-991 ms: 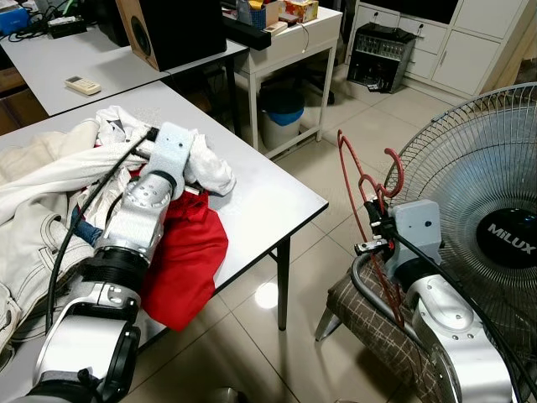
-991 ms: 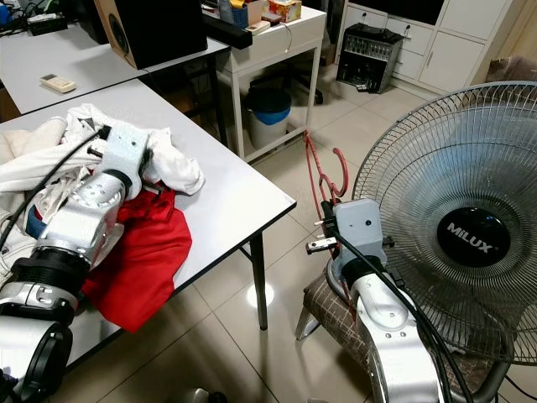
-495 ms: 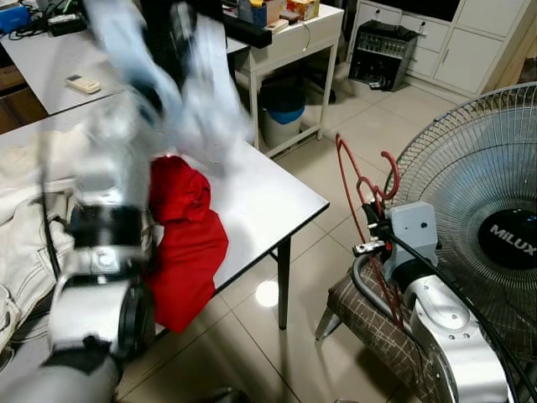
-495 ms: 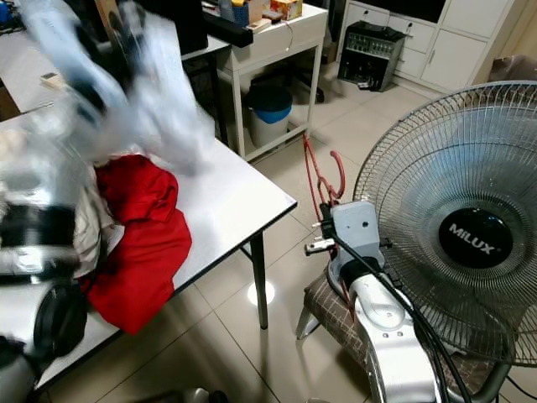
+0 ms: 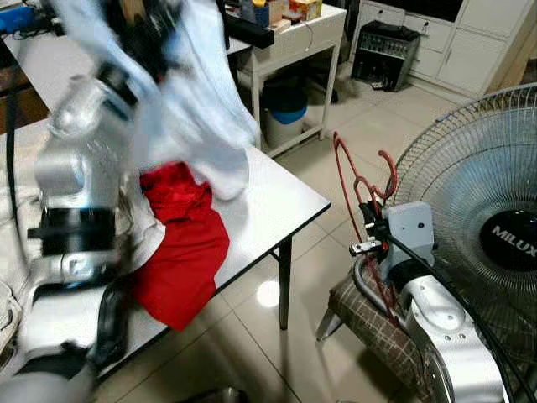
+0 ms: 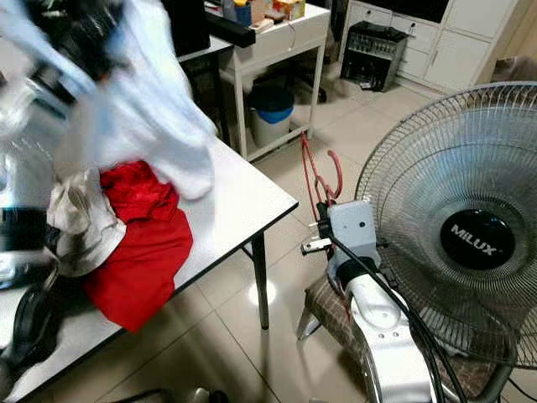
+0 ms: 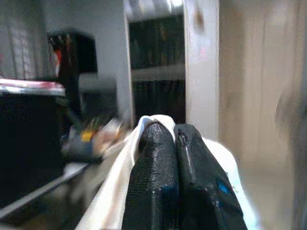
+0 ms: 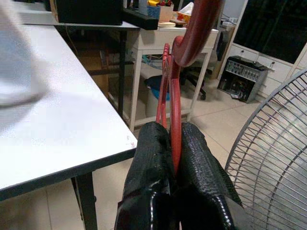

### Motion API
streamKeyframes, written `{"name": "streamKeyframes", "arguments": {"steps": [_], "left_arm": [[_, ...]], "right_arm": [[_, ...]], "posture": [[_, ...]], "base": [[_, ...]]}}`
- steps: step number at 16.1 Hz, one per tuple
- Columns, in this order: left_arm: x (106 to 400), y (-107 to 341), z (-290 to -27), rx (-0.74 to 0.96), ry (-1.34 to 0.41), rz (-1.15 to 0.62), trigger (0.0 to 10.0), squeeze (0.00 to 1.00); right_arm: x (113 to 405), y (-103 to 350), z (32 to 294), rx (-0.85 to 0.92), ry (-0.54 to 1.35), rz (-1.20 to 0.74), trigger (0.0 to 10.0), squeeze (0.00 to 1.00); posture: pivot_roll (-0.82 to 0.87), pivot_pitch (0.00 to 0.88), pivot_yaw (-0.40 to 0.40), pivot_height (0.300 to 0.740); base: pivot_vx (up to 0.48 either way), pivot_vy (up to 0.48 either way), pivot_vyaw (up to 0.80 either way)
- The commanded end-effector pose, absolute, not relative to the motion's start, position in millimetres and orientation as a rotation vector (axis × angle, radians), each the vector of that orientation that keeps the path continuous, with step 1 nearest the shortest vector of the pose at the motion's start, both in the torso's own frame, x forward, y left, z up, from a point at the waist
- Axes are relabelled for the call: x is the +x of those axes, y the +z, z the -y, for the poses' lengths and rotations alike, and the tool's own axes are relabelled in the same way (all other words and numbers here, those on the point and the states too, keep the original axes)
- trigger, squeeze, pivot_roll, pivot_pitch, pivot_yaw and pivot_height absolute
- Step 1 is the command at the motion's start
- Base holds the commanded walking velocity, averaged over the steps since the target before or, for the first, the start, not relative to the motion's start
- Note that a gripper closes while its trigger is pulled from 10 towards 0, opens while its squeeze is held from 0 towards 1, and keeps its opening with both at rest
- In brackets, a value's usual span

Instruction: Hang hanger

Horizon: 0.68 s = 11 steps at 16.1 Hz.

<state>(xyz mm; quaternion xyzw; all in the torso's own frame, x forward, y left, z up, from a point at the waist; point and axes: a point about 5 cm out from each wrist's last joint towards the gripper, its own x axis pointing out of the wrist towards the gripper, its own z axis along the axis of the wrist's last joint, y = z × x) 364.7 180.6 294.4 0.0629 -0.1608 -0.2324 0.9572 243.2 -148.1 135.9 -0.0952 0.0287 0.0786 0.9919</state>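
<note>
The right claw (image 8: 173, 143) is closed on a red hanger (image 8: 173, 86), its two black fingers (image 8: 151, 158) pressed against the wire from both sides. The hanger stands upright above the claw, its hook (image 5: 391, 172) curling over at the top, beside the tabletop's edge and clear of it. Just behind this claw is the grey wrist block (image 5: 411, 228), and close on its outer side stands a fan (image 5: 495, 218) with a wire grille and a dark hub. Below the claw a checked cushion (image 5: 377, 323) sits on a low seat on the tiled floor (image 5: 252, 336).

The left claw (image 7: 175, 132) is raised high over the tabletop (image 5: 273, 206), blurred in the head views. Its fingers are pinched shut on a white cloth (image 5: 210, 117), whose fold shows at the fingertips in the wrist view; the rest hangs down from the claw towards the tabletop. Under the hanging cloth lies a red garment (image 5: 180, 252), draped over the tabletop's near edge, with pale clothes (image 6: 80, 218) next to it. Farther off beyond the tabletop are a white side table (image 5: 294, 42), a bin (image 5: 281, 109) beneath it, and white cabinets (image 5: 457, 50).
</note>
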Motion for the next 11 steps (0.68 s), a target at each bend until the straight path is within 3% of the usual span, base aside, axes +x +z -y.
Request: {"name": "streamKeyframes", "arguments": {"steps": [1,2,4,5,7,9,10,11], "left_arm": [[368,272,-171,0.271,-0.486,0.230,1.6,0.00],[366,276,-163,0.144,-0.520,0.274,0.9,0.00],[357,292,-153,-0.149,-0.638,0.389,0.9,0.00],[356,282,-159,-0.076,-0.629,0.336,0.5,0.00],[355,233,-179,0.344,-0.615,0.092,0.0,0.00],[346,218,-193,0.444,-0.649,-0.002,0.0,0.00],[344,216,-216,0.479,-0.580,-0.064,0.0,0.00],[345,218,-222,0.472,-0.548,-0.063,0.0,0.00]], "right_arm": [[244,136,148,-0.199,0.157,-0.048,10.0,0.00],[245,137,147,-0.200,0.162,-0.046,10.0,0.00],[246,138,147,-0.199,0.155,-0.040,10.0,0.00],[245,138,148,-0.198,0.151,-0.040,10.0,0.00],[243,137,148,-0.199,0.154,-0.046,10.0,0.00],[243,136,147,-0.199,0.158,-0.048,10.0,0.00],[245,136,147,-0.197,0.162,-0.048,10.0,0.00],[245,136,146,-0.196,0.166,-0.047,10.0,0.00]], "posture": [[-0.05,0.000,0.067,0.740],[-0.05,0.000,0.070,0.740],[-0.06,0.000,0.078,0.740],[-0.06,0.000,0.078,0.740],[-0.05,0.000,0.075,0.740],[-0.05,0.000,0.075,0.740],[-0.04,0.000,0.064,0.740],[-0.04,0.000,0.064,0.740]], "base": [[0.000,0.000,0.00],[0.000,0.000,0.00],[0.000,0.000,0.00],[0.000,0.000,0.00],[0.000,0.000,0.00],[0.000,0.000,0.00],[0.000,0.000,0.00],[0.000,0.000,0.00]]}}
